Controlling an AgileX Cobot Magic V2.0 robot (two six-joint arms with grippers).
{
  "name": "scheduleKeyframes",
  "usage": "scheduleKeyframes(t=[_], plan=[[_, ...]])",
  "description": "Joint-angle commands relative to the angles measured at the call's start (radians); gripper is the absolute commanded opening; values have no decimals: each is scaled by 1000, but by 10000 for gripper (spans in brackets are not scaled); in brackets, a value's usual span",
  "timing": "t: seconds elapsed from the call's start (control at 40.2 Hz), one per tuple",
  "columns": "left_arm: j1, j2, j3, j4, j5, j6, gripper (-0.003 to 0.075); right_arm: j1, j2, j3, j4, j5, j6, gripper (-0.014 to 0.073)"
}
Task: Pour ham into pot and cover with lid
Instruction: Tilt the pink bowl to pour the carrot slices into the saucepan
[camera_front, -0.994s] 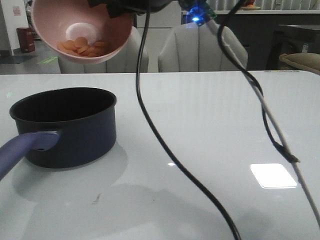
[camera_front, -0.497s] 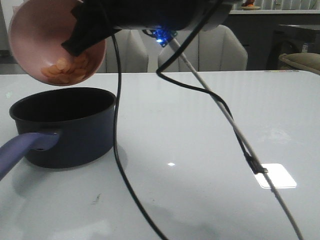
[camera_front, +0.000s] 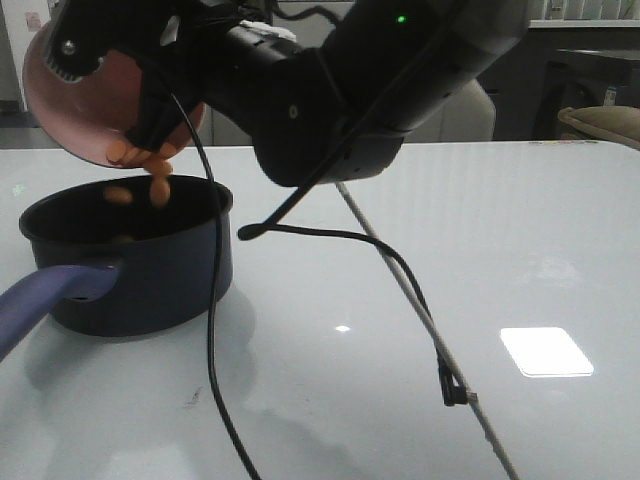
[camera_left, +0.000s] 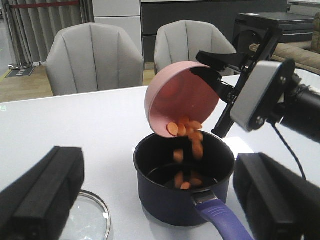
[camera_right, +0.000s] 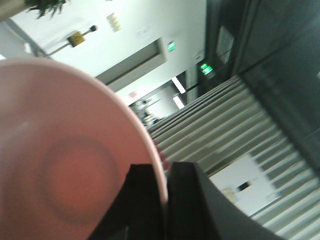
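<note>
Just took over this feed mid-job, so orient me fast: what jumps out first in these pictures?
The pink bowl, pinched at its rim by the right gripper, is tipped steeply over the pot, and ham is spilling from its lip, some pieces in mid-air, some already on the pot's black floor. The lid lies on the table beside the pot, near the open left gripper, which holds nothing.

Showroom or office-like hall: glossy white desk (camera_left: 75, 125), padded grey chairs (camera_left: 92, 57) just behind desk, dark cabinets (camera_left: 190, 10) beyond chairs, barrier post (camera_left: 17, 55) near curtains (camera_left: 47, 22).
</note>
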Motion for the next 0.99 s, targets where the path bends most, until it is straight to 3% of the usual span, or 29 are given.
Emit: scheduleKeyframes(t=[0.0,0.224,0.423,0.547,0.671,0.969], plan=[[-8,13,-26,-5,-81,-1,637,8,-40,-36,-23,-201,-124,137],[-8,13,-26,-5,-81,-1,637,7,-37,-36,-8,-187,-118,137],[-8,13,-26,-5,-81,-1,637,8,-58,-36,170,-119,169,137],[-8,13,-26,-5,-81,-1,637,8,-115,-36,276,71,371,137],[-8,13,-26,-5,-81,-1,637,4,-184,-36,334,302,488,137],[-8,13,-26,-5,-81,-1,637,-13,-341,-36,536,790,504,137]])
